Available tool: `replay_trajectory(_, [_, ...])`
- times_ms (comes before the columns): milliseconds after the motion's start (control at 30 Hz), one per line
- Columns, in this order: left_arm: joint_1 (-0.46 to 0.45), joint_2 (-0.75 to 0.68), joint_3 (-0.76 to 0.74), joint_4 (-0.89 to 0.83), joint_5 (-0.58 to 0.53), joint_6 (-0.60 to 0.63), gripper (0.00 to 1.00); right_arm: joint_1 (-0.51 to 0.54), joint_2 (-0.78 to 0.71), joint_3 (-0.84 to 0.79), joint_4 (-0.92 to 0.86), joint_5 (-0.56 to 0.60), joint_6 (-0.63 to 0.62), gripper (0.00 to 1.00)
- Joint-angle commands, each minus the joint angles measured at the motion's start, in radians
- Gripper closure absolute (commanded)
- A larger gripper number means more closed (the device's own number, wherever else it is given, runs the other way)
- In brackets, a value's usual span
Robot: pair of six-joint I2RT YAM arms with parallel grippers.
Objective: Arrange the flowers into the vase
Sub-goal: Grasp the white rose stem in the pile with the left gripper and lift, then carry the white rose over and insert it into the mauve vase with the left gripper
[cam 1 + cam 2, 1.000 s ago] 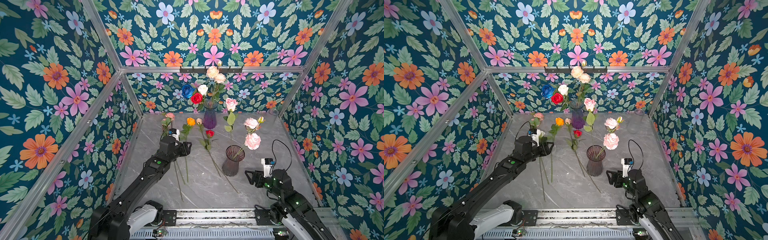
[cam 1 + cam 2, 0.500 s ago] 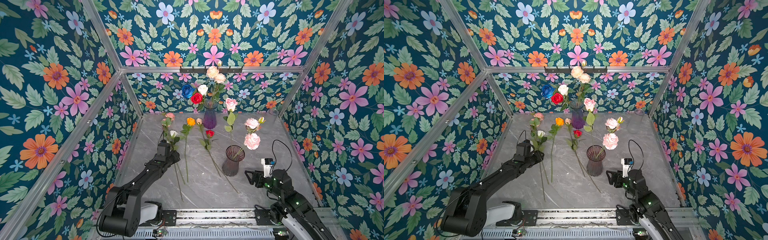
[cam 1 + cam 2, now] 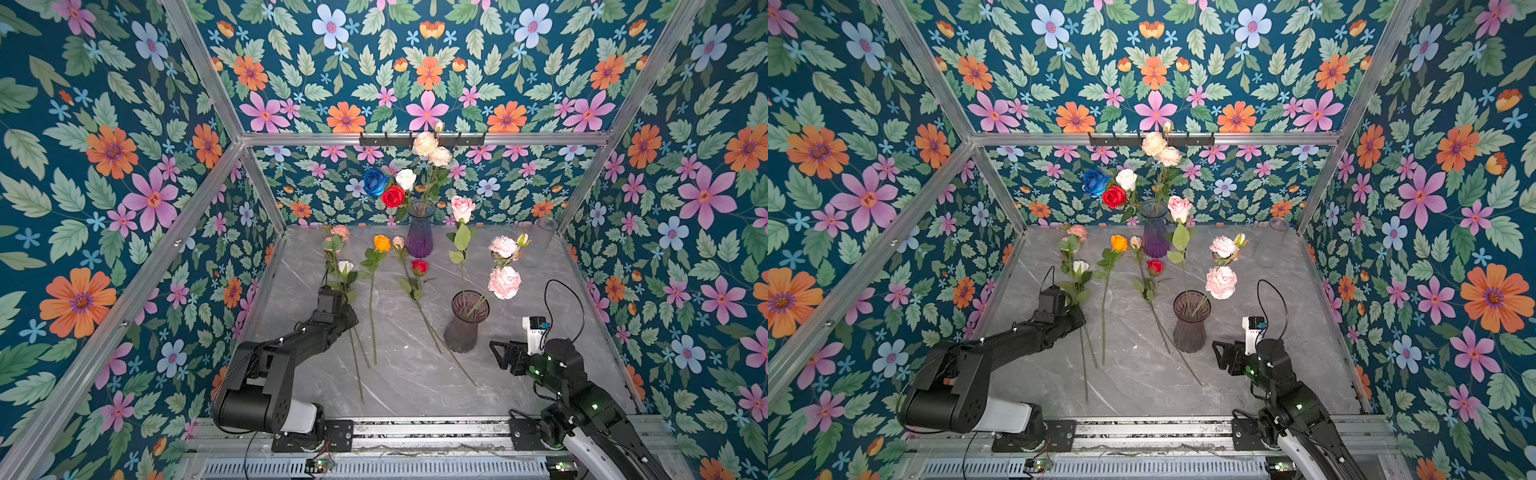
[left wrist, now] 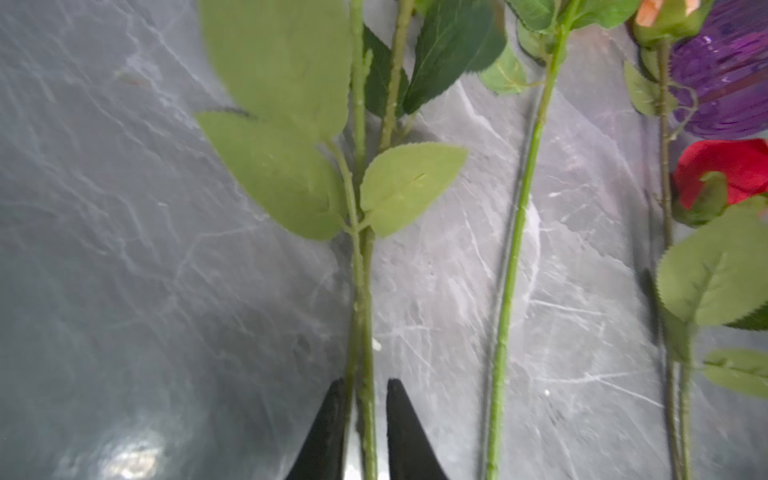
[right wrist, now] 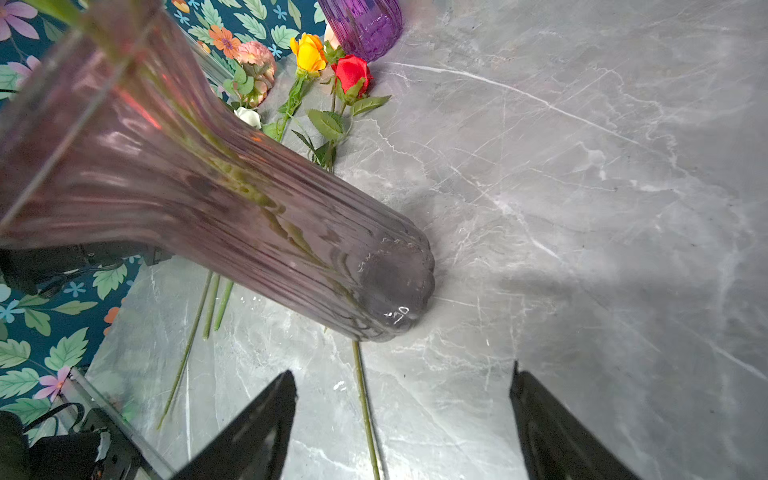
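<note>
Several flowers lie on the grey table: a pink peony (image 3: 340, 232), a white rose (image 3: 345, 266), an orange rose (image 3: 381, 243), a peach bud (image 3: 398, 242) and a red rose (image 3: 419, 266). My left gripper (image 3: 350, 321) (image 4: 363, 386) is low over the white rose's and the peony's stems (image 4: 361, 291). Its jaws stand narrow astride the white rose's stem, with a thin slit left beside one finger. The smoky pink vase (image 3: 465, 322) (image 5: 249, 216) holds pink blooms (image 3: 504, 282). My right gripper (image 3: 498, 355) (image 5: 404, 372) hangs open beside that vase, holding nothing.
A purple vase (image 3: 419, 232) at the back holds blue, red, white and cream flowers. A clear glass vase (image 3: 544, 239) stands in the back right corner. One long stem (image 5: 365, 407) runs along the table past the smoky pink vase. Patterned walls close three sides.
My left gripper has come down and back toward the near edge onto the white rose's stem. Its jaws have narrowed from wide to almost closed. The right arm has not moved.
</note>
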Motion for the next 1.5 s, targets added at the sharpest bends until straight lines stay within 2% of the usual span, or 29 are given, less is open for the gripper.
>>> replay_trajectory(0, [0.006,0.020,0.007,0.026,-0.030,0.022,0.85,0.001,-0.002,-0.001,0.006,0.004,-0.005,0.18])
replay_trajectory(267, [0.012,0.038,0.012,0.023,-0.049,0.034,0.86,0.001,-0.011,-0.003,0.003,0.005,-0.003,0.18])
replay_trajectory(467, [0.019,0.048,0.012,0.037,-0.040,0.034,0.99,0.001,-0.011,-0.002,0.003,0.003,-0.003,0.18])
replay_trajectory(600, [0.019,0.017,0.015,0.030,-0.035,0.032,1.00,0.001,-0.011,-0.003,0.003,0.004,-0.004,0.18])
replay_trajectory(767, [0.019,-0.091,0.042,-0.027,-0.018,0.028,1.00,0.001,-0.011,-0.002,0.003,0.004,-0.004,0.18])
replay_trajectory(933, [0.018,-0.281,0.092,-0.088,0.018,0.015,1.00,0.001,-0.011,-0.003,0.004,0.007,-0.003,0.18])
replay_trajectory(1033, [0.007,-0.414,0.119,-0.061,0.072,-0.006,1.00,0.000,-0.009,-0.003,0.005,0.007,-0.003,0.18])
replay_trajectory(1133, [-0.056,-0.541,0.154,0.019,0.044,-0.027,1.00,0.001,-0.009,-0.003,0.005,0.007,-0.003,0.18])
replay_trajectory(1167, [-0.086,-0.577,0.165,0.095,0.041,-0.026,1.00,0.001,-0.009,-0.002,0.006,0.007,-0.003,0.18])
replay_trajectory(1267, [-0.222,-0.619,0.236,0.290,-0.031,0.015,1.00,0.001,-0.002,-0.002,0.009,0.005,-0.004,0.18])
replay_trajectory(1333, [-0.318,-0.584,0.311,0.406,-0.056,0.077,1.00,0.000,0.004,-0.001,0.011,0.005,-0.004,0.18])
replay_trajectory(1467, [-0.474,-0.412,0.440,0.691,0.000,0.200,1.00,0.001,0.005,-0.002,0.009,0.004,-0.004,0.18])
